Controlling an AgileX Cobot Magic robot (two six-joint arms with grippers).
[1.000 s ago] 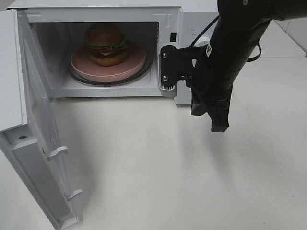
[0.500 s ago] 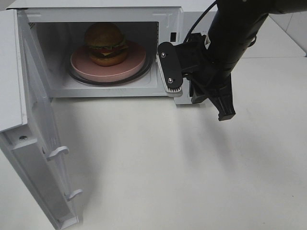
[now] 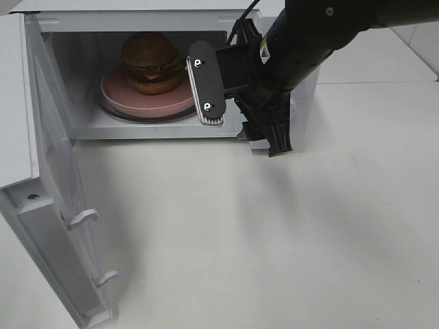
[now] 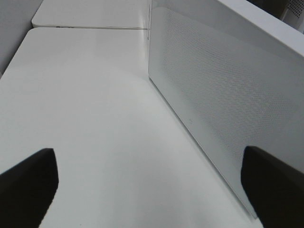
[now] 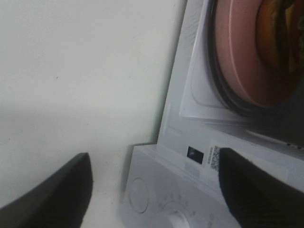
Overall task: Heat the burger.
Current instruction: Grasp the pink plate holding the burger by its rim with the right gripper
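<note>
The burger (image 3: 149, 62) has a brown domed bun and sits on a round pink plate (image 3: 137, 103) inside the open microwave (image 3: 82, 127). My right gripper (image 3: 241, 116) hangs open in front of the oven's right side, level with the cavity's right edge, with nothing between its fingers (image 3: 206, 92). The right wrist view shows the plate (image 5: 237, 61) and part of the burger (image 5: 280, 33) beyond the open right gripper (image 5: 154, 161). My left gripper (image 4: 147, 156) is open and empty beside the door's perforated outer panel (image 4: 223, 104); it is out of the high view.
The microwave door (image 3: 62, 205) stands swung wide open on the left, reaching toward the table's front edge. The control panel with a knob (image 5: 161, 209) lies just under the right gripper. The white tabletop (image 3: 274, 240) spreads in front of the oven.
The right gripper has stayed open. Its arm has swung left and up, from beside the control panel to the right edge of the cavity. Burger, plate and door have not moved.
</note>
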